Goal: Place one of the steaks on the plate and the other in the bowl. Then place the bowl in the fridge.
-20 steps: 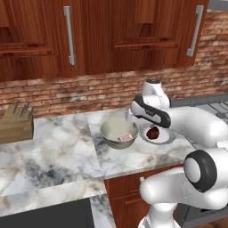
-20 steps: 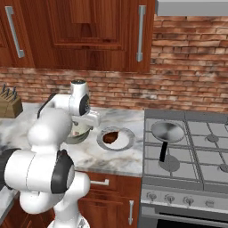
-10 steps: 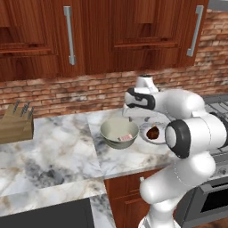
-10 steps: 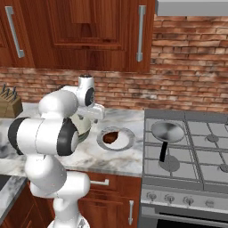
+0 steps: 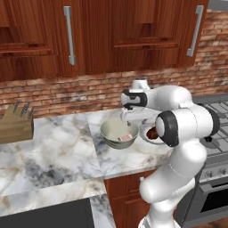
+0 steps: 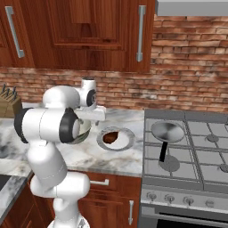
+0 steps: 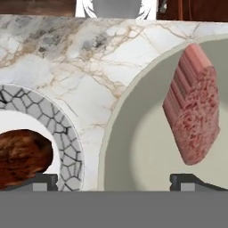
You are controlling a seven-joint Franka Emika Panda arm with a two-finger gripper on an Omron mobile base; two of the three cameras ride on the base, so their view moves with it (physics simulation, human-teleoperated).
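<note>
On the marble bench (image 5: pixel 58 147) we note pinkish-red steak (image 7: pixel 193 107) in the cream bowl (image 5: pixel 116 133); hand (image 7: pixel 113 180) spread wide, empty.

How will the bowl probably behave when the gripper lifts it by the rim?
The bowl looks deep and rigid, so it should keep its shape. Its round wall may tilt in a rim grip. The pink steak leans loose against the inside wall and could slide.

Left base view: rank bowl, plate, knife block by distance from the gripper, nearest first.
1. bowl: right under the gripper, which hangs at its right rim.
2. plate: just to the bowl's right, partly behind the arm.
3. knife block: far left end of the counter.
</note>
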